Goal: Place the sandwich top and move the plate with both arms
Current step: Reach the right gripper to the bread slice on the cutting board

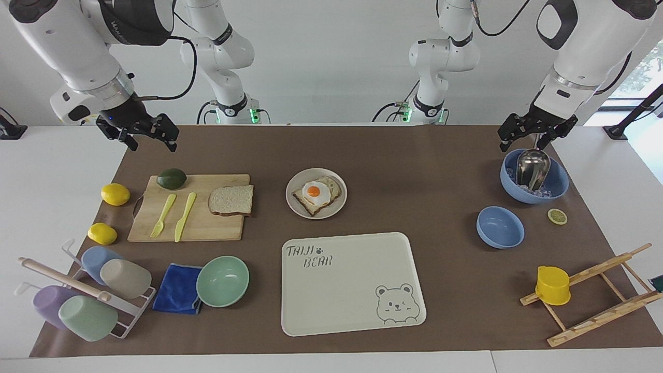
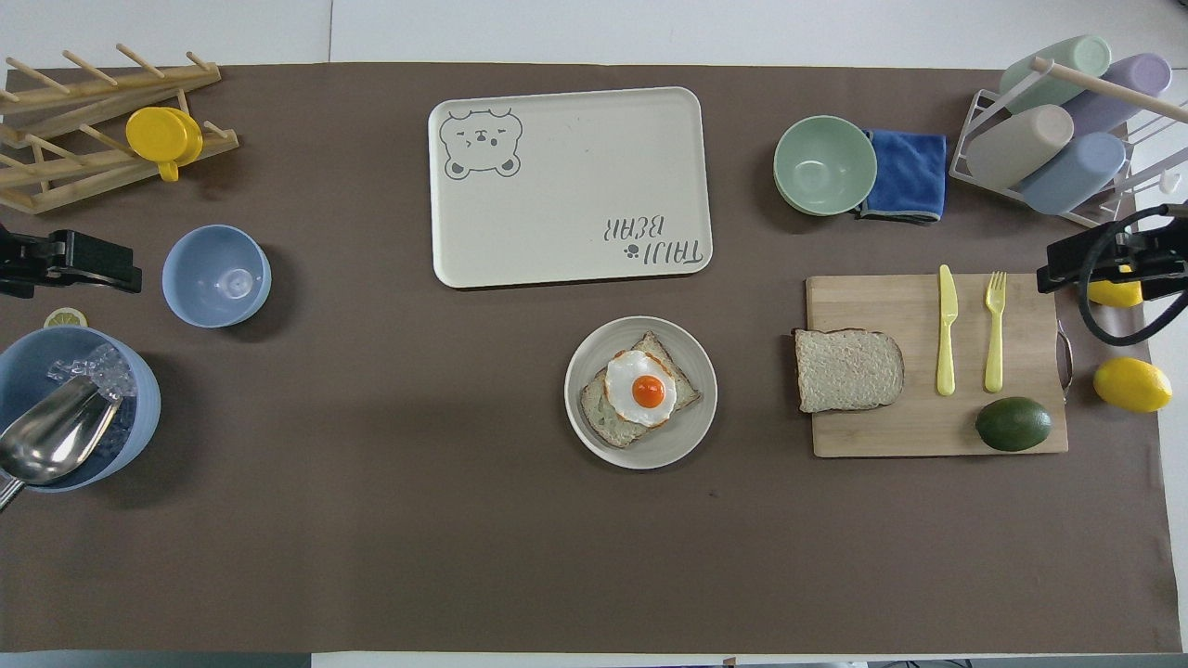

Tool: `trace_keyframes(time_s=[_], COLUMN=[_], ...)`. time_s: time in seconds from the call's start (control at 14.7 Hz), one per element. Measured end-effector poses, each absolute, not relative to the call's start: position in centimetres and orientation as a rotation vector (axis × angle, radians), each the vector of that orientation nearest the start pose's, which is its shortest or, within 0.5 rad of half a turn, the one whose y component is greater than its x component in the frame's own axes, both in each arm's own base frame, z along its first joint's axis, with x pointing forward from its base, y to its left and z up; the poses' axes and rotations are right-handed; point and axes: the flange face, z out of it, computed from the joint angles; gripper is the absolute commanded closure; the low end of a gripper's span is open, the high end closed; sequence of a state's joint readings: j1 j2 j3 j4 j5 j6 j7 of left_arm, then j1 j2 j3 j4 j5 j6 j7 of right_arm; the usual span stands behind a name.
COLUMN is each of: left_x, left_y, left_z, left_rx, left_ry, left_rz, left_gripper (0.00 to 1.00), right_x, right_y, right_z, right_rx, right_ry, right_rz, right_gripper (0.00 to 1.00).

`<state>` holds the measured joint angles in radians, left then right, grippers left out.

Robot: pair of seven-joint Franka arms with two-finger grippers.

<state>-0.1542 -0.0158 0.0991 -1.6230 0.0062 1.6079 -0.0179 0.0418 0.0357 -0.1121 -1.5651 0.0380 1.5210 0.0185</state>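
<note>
**Q:** Where is the sandwich top?

**A:** The sandwich top point(image 1: 231, 200) lies flat on the wooden cutting board point(image 1: 207, 228), at the board's edge nearest the plate point(image 1: 299, 206). It is untouched, well apart from both grippers.

**Q:** And the plate?

**A:** It sits mid-table, just beside the board, carrying a toast slice with a fried egg point(image 1: 314, 191). The cream bear tray point(image 1: 352, 290) lies farther from the robots than the plate.

**Q:** What else shares the board?

**A:** A yellow fork point(image 1: 163, 215), a yellow knife point(image 1: 185, 216) and an avocado point(image 1: 171, 178). Two lemons point(image 1: 115, 194) rest on the table beside it, toward the right arm's end.

**Q:** The arms?

**A:** The right gripper point(image 1: 150, 139) hangs in the air over the board's handle end near the fork's tines, fingers spread, grasping nothing. The left gripper point(image 1: 525, 137) hovers near the smaller blue bowl, fingers likewise parted and empty. The blue ice bowl with its metal scoop sits near it.
</note>
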Motion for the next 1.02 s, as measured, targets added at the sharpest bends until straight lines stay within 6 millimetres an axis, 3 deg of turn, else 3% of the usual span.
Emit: trace_keyframes(time_s=[0.41, 0.54, 0.68, 0.75, 1.02], left_x=[55.2, 55.2, 55.2, 55.2, 55.2], left_y=[-2.9, -2.9, -2.9, -2.9, -2.9], left_z=[61.2, 61.2, 61.2, 61.2, 61.2], left_rx=[-3.136, -3.136, -3.136, -3.136, -3.136], left_ry=[0.059, 0.059, 0.059, 0.059, 0.059], left_rz=[-0.001, -0.001, -0.001, -0.001, -0.001], left_gripper=[0.0, 0.0, 0.0, 0.0, 0.0], right_x=[55.8, 55.9, 56.1, 56.3, 57.6], right_y=[-3.1, -2.0, 0.9, 3.4, 13.4], right_z=[60.3, 60.1, 59.0, 57.9, 51.2], right_rx=[-3.101, -3.103, -3.179, -3.241, -3.399], right_ry=[0.129, 0.092, -0.006, -0.037, 0.031], right_rz=[0.123, 0.13, 0.154, 0.178, 0.242], right_gripper=[0.0, 0.0, 0.0, 0.0, 0.0])
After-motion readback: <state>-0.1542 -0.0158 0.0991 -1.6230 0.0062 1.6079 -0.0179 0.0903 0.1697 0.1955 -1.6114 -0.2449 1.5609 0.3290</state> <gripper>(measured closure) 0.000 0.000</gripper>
